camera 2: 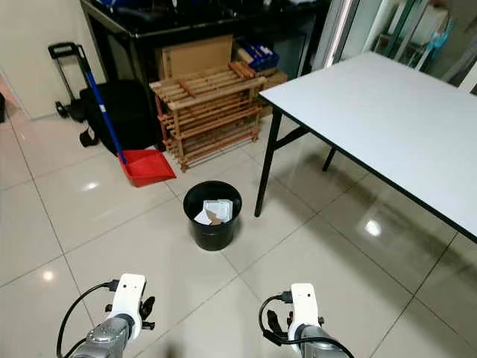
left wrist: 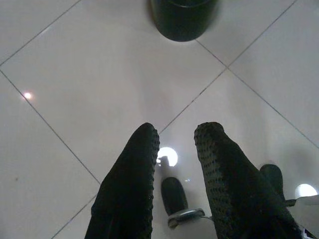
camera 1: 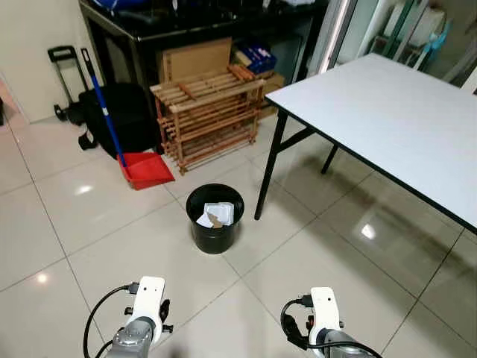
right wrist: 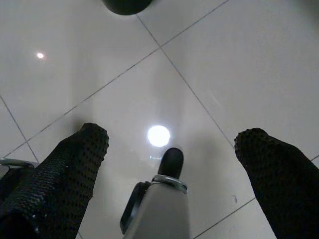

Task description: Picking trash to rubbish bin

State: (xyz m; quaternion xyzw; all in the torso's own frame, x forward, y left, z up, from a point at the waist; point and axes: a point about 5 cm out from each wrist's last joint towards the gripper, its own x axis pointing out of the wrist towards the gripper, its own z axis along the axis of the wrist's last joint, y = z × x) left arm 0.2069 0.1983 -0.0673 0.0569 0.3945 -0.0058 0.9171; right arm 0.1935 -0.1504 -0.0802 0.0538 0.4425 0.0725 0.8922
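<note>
Nearest the camera, both silver arms are hanging low over the pale glossy tiled floor (camera 1: 112, 224), wrists forward and fingers pointing down. The left gripper (left wrist: 177, 149) is showing its two black fingers standing a narrow gap apart with nothing between them; the right gripper (right wrist: 169, 149) is holding its fingers spread wide, also empty.

Just ahead, the round black plastic rubbish bin (camera 1: 215, 218) is standing on the floor beside the near leg of the white-topped table with black metal legs (camera 1: 387, 112). White crumpled trash with a brown scrap (camera 1: 217, 215) is lying inside the bin, so the drop looks done.

The step in hand seems to be finding any remaining litter. Doing it well probably means scanning the floor around the bin and under the table, keeping both grippers low and clear of the bin's rim and the table leg.

Farther off, a red plastic dustpan with a blue handle (camera 1: 146, 169) is resting on the floor, its handle leaning back, next to a slatted wooden rack (camera 1: 209, 112). Behind them, a black bag (camera 1: 123, 115) is sitting against the wall.
</note>
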